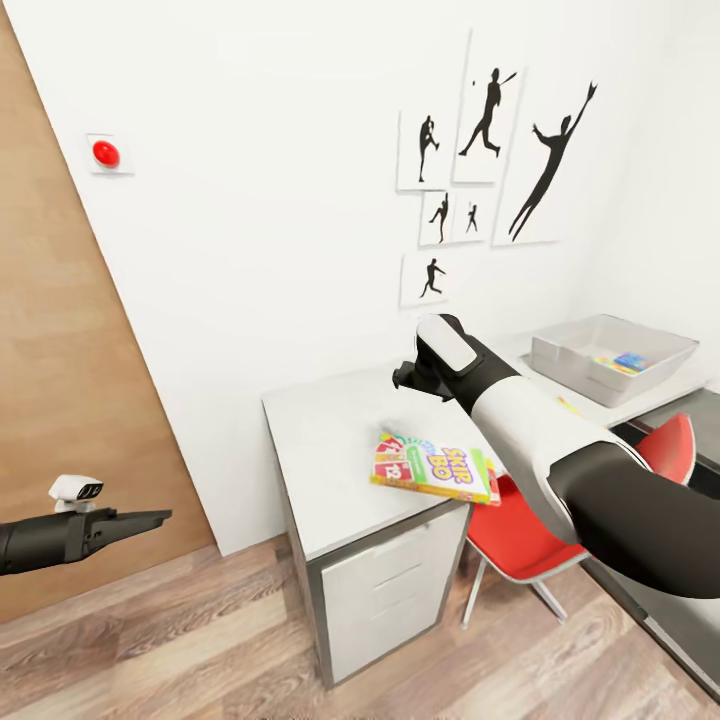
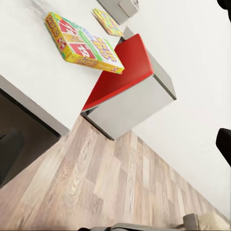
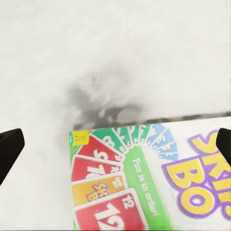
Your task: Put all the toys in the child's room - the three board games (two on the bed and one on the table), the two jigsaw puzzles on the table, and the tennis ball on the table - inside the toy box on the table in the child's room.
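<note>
The SKIP-BO board game [image 1: 435,468] [image 2: 82,42] [image 3: 154,178] lies flat near the front edge of the table [image 1: 320,430], its corner overhanging the edge. My right gripper [image 1: 412,372] [image 3: 115,144] hovers open just above the table top at the box's far edge, holding nothing. My left gripper [image 1: 150,518] [image 2: 115,149] hangs open and empty over the floor, well left of the table. The toy box [image 1: 610,352] [image 2: 122,7] stands further along the table with colourful flat items inside. A jigsaw puzzle [image 2: 107,21] lies beside it.
A red chair [image 1: 520,535] [image 2: 120,72] is tucked under the table just right of the white drawers [image 1: 385,590]. A wooden door [image 1: 60,350] is at the left, with a red button [image 1: 105,153] on the wall. Wood floor [image 1: 200,640] lies in front.
</note>
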{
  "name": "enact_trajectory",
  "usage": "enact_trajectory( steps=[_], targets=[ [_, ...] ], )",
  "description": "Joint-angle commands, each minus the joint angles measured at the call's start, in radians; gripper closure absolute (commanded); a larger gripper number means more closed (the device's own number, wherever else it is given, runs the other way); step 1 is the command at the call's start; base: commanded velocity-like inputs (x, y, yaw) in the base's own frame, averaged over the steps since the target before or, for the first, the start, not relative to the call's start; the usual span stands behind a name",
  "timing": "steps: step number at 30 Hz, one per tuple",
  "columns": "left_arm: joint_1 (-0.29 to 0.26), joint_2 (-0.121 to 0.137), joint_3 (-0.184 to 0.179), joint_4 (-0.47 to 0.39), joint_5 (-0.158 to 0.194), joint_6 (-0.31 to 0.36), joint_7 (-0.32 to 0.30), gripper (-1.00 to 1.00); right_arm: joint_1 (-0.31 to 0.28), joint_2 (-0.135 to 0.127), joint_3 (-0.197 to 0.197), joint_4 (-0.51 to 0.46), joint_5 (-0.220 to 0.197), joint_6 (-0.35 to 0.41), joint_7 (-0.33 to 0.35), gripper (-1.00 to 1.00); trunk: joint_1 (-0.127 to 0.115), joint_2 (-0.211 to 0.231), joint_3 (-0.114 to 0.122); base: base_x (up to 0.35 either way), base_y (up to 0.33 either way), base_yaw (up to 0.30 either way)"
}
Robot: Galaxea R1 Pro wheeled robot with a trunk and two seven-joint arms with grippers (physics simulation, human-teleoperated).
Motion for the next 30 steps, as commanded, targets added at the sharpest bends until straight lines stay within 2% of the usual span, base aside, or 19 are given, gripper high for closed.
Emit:
enact_trajectory(
  steps=[1,9,19,30],
  targets=[
    [0.000,0.001,0.000,0.000,0.000,0.011,-0.004,-1.00,-0.001,0.000,0.007,0.000,-0.007,0.004,-0.006,-1.00,0.000,-0.001,-0.001,-0.189,0.142,-0.271],
    [0.000,0.001,0.000,0.000,0.000,0.011,-0.004,-1.00,-0.001,0.000,0.007,0.000,-0.007,0.004,-0.005,-1.00,0.000,-0.001,0.003,-0.172,0.077,-0.276],
    [0.000,0.001,-0.001,0.000,0.000,0.011,-0.004,-1.00,-0.001,0.000,0.006,0.000,-0.007,0.004,-0.005,-1.00,0.000,-0.001,0.007,-0.131,0.186,-0.271],
    [0.000,0.001,-0.001,0.000,0.000,0.011,-0.004,-1.00,-0.002,0.000,0.007,0.000,-0.007,0.004,-0.004,-1.00,0.000,-0.001,0.007,-0.004,0.149,-0.032]
  ],
)
